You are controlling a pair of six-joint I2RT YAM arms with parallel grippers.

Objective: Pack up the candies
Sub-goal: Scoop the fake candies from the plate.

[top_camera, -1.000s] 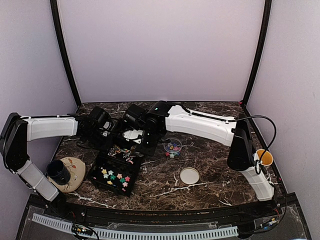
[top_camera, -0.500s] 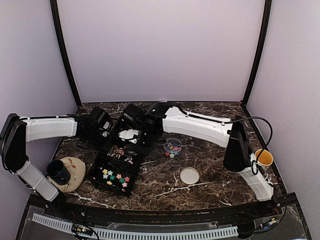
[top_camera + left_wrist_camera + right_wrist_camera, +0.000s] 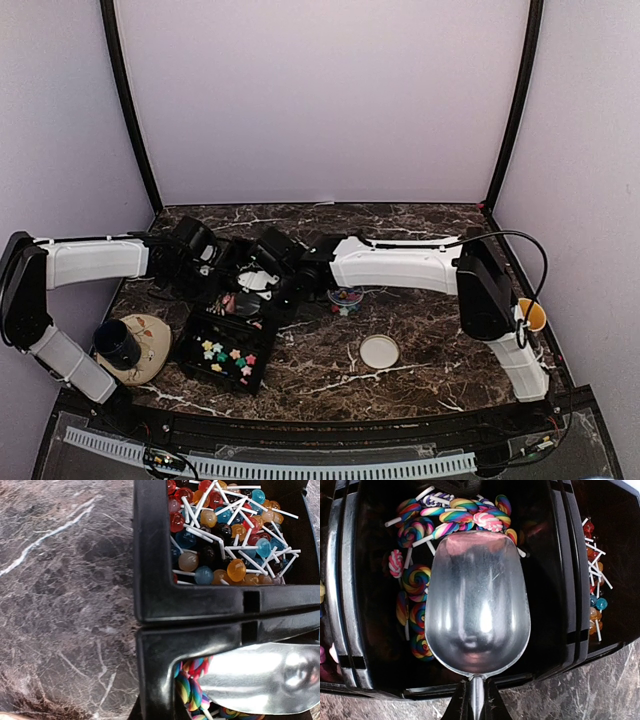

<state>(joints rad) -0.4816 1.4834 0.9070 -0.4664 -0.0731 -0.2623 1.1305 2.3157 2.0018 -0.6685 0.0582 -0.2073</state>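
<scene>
**Top external and both wrists: right gripper (image 3: 471,703) holds an empty scoop (image 3: 477,605) over the lollipops**

Top external view: both arms reach to a group of black bins (image 3: 243,300) in the left half of the marble table (image 3: 420,330); the left gripper (image 3: 210,264) is at the far left side of the bins, the right gripper comes to them from the right. The candies (image 3: 228,356), pastel stars, lie in a black tray (image 3: 190,348) nearer to the arm bases and touching the bins; a small clear tub (image 3: 346,296) with coloured pieces stands just beside the right arm; a white lid (image 3: 379,351) lies apart from it, nearer the bases. A plate (image 3: 150,330) carries a dark cup (image 3: 117,343) at the left; an orange cup (image 3: 530,315) is at the far right.

Left wrist view: a bin full of ball lollipops (image 3: 220,530) is on top; under its black wall (image 3: 200,605) the scoop lies over swirl lollipops (image 3: 192,690); the jaws of the left gripper are clenched; I cannot tell if they grasp something.

Right wrist view: the dark fingers (image 3: 455,707) grasp the thin handle of the scoop; its metal bowl is empty and sits above the swirl lollipops in the middle compartment; the ball lollipops are in the compartment to the right.
</scene>
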